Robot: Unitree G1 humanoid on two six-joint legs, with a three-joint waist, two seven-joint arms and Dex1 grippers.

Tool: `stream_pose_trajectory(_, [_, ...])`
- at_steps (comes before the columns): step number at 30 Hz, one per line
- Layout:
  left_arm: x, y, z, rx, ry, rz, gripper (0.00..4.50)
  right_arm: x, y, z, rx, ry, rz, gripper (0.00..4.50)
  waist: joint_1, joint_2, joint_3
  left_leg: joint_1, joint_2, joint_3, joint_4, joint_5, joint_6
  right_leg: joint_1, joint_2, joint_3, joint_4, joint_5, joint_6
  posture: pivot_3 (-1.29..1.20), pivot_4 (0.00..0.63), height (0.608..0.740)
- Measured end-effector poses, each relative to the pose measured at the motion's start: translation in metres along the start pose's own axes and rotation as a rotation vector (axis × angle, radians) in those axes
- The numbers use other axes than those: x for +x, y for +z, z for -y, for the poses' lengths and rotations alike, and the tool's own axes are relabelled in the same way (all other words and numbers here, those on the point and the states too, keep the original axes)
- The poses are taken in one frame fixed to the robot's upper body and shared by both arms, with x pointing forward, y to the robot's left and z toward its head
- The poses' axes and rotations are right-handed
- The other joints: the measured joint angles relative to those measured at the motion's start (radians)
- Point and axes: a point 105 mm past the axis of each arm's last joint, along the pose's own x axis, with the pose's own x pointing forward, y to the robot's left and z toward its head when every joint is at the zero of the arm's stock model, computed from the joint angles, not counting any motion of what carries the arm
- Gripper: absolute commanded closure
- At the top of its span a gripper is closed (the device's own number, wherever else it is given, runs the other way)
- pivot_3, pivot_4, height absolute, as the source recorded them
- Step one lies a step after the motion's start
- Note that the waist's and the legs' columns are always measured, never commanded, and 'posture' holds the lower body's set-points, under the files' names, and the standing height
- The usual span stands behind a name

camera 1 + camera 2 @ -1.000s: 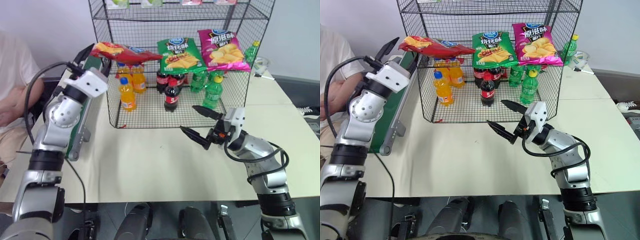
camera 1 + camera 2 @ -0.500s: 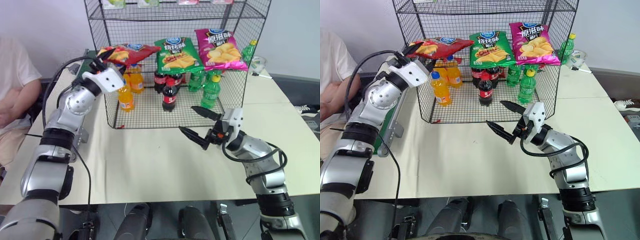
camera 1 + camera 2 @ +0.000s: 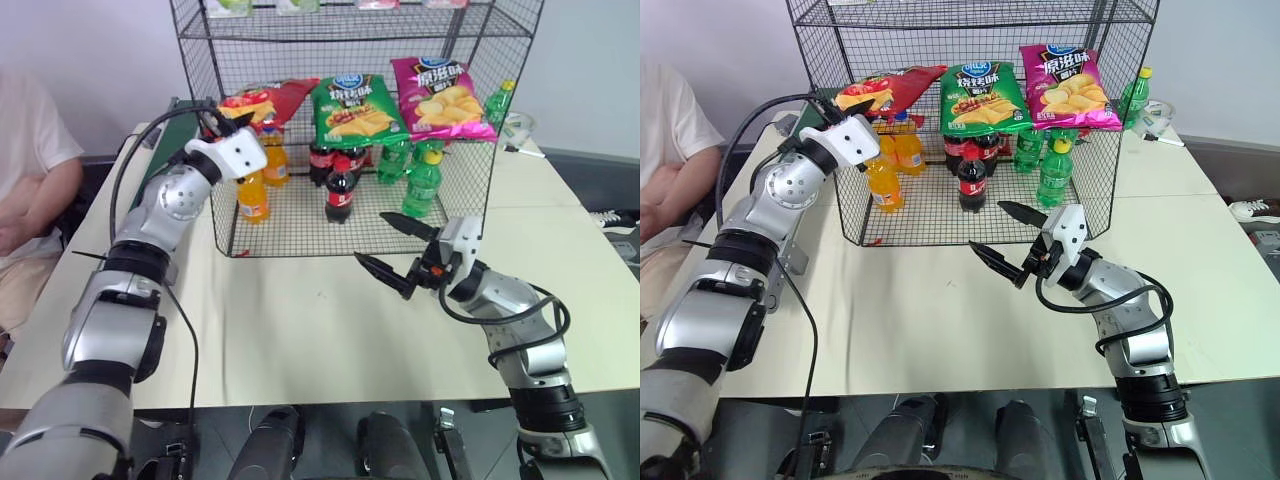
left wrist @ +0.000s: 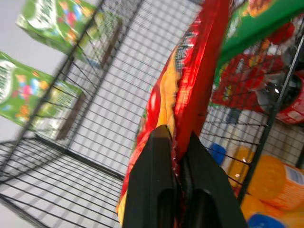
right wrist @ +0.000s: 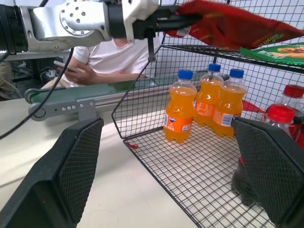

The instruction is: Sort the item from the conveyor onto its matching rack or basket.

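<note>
Crisps in a shiny red bag [image 3: 262,102] are hanging at the left end of the black wire rack's [image 3: 500,120] middle tier, just left of the green crisp bag [image 3: 356,108] and the magenta one [image 3: 442,95] lying on that same tier. The left gripper [image 3: 214,121] is pinching the red bag by its near edge, both fingers [image 4: 153,175] pressing together on the foil seam, so the bag is sticking out beyond them into the rack. Orange drink bottles [image 3: 253,185] and cola bottles [image 3: 340,180] are standing on the tier below.

The right gripper [image 3: 398,252] is waiting over the table [image 3: 300,330] in front of the rack, its two fingers spread wide and holding nothing. Part of the dark-green conveyor [image 5: 95,92] is showing at the far left of the table, and a person in a white shirt [image 3: 30,170] is sitting beyond it.

By the look of it the bag is going to handle as light, puffy and soft, with slippery foil; the contents are probably fragile, so squeezing the body is likely to crush them. The flat sealed edge, where the fingers are gripping now, seems the safest hold. Since the bag is sagging from that one pinch, it probably needs resting flat on the wire before letting go.
</note>
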Motion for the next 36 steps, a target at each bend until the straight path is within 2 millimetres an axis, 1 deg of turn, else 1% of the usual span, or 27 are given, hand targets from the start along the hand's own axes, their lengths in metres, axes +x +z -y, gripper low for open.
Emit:
stream_pose_trajectory(4, [0.002, -0.014, -0.006, 0.054, 0.065, -0.114, 4.46, 0.0, 0.0, 0.0, -0.001, -0.003, 0.0, 0.0, -0.01, 0.0, 0.0, 0.0, 0.0, 0.0, 0.0, 0.0, 0.0, 0.0, 0.0, 0.0, 0.0, 0.0, 0.001, 0.0, 0.15, 0.74])
stream_pose_trajectory(7, [0.01, -0.007, -0.004, 0.078, 0.084, -0.121, 4.46, 0.002, 0.004, 0.003, -0.012, -0.007, 0.008, 0.0, -0.01, 0.0, 0.0, 0.0, 0.0, 0.0, 0.0, 0.0, 0.0, 0.001, 0.0, 0.0, 0.0, 0.0, 0.001, 0.0, 0.15, 0.74])
stream_pose_trajectory(10, [0.019, -0.003, 0.004, 0.089, 0.062, -0.138, 4.46, 0.004, 0.013, 0.008, -0.051, -0.012, 0.027, 0.0, -0.01, 0.0, 0.0, 0.0, 0.0, 0.0, 0.0, 0.0, 0.0, 0.001, 0.0, 0.0, 0.0, -0.001, 0.001, 0.0, 0.15, 0.74])
stream_pose_trajectory(12, [0.025, -0.001, 0.011, 0.108, 0.036, -0.159, 4.46, 0.006, 0.027, 0.019, -0.103, -0.044, 0.06, 0.0, -0.012, 0.0, 0.0, 0.0, -0.001, 0.0, 0.001, 0.0, 0.0, 0.001, 0.0, 0.0, 0.001, -0.001, 0.001, 0.0, 0.15, 0.74])
stream_pose_trajectory(15, [0.027, -0.001, 0.013, 0.113, 0.036, -0.159, 4.46, 0.007, 0.041, 0.031, -0.171, -0.095, 0.088, 0.0, -0.013, 0.0, 0.0, 0.0, -0.001, 0.0, 0.0, 0.0, 0.0, 0.0, 0.0, 0.0, 0.0, -0.001, 0.002, 0.0, 0.15, 0.74])
stream_pose_trajectory(20, [0.026, -0.004, 0.021, 0.12, 0.02, -0.164, 4.46, 0.009, 0.046, 0.037, -0.186, -0.136, 0.097, 0.0, -0.013, 0.0, 0.0, 0.0, -0.001, 0.0, 0.0, 0.0, 0.0, 0.0, 0.0, 0.0, 0.001, -0.001, 0.002, 0.0, 0.15, 0.74])
stream_pose_trajectory(25, [0.027, -0.001, 0.021, 0.12, 0.025, -0.145, 4.46, 0.011, 0.046, 0.048, -0.185, -0.188, 0.094, 0.0, -0.012, 0.0, 0.0, 0.0, -0.001, 0.0, 0.001, 0.0, 0.0, 0.0, -0.001, 0.0, 0.001, -0.001, 0.002, 0.0, 0.15, 0.74])
stream_pose_trajectory(28, [0.027, 0.0, 0.02, 0.113, 0.027, -0.135, 3.63, 0.009, 0.043, 0.053, -0.172, -0.22, 0.088, 0.0, -0.012, 0.0, 0.0, 0.0, -0.001, 0.0, 0.001, 0.0, 0.0, 0.0, -0.001, 0.0, 0.001, -0.001, 0.002, 0.0, 0.15, 0.74])
stream_pose_trajectory(33, [0.029, 0.008, 0.01, 0.096, 0.072, -0.102, 1.12, 0.008, 0.041, 0.055, -0.164, -0.235, 0.088, 0.0, -0.012, 0.0, 0.0, 0.0, -0.001, 0.0, 0.001, 0.0, 0.0, 0.0, -0.001, 0.0, 0.001, -0.001, 0.001, 0.0, 0.15, 0.74])
stream_pose_trajectory(34, [0.029, 0.01, 0.008, 0.096, 0.08, -0.094, 0.69, 0.008, 0.042, 0.055, -0.165, -0.235, 0.09, 0.0, -0.012, 0.0, 0.0, 0.0, -0.001, 0.0, 0.001, 0.0, 0.0, 0.0, -0.001, 0.0, 0.001, -0.001, 0.002, 0.0, 0.15, 0.74])
stream_pose_trajectory(36, [0.028, 0.013, 0.004, 0.101, 0.087, -0.076, 0.69, 0.009, 0.042, 0.054, -0.166, -0.233, 0.093, 0.0, -0.013, 0.0, 0.0, 0.0, -0.001, 0.0, 0.001, 0.0, 0.0, 0.0, -0.001, 0.0, 0.001, -0.001, 0.002, 0.0, 0.15, 0.74])
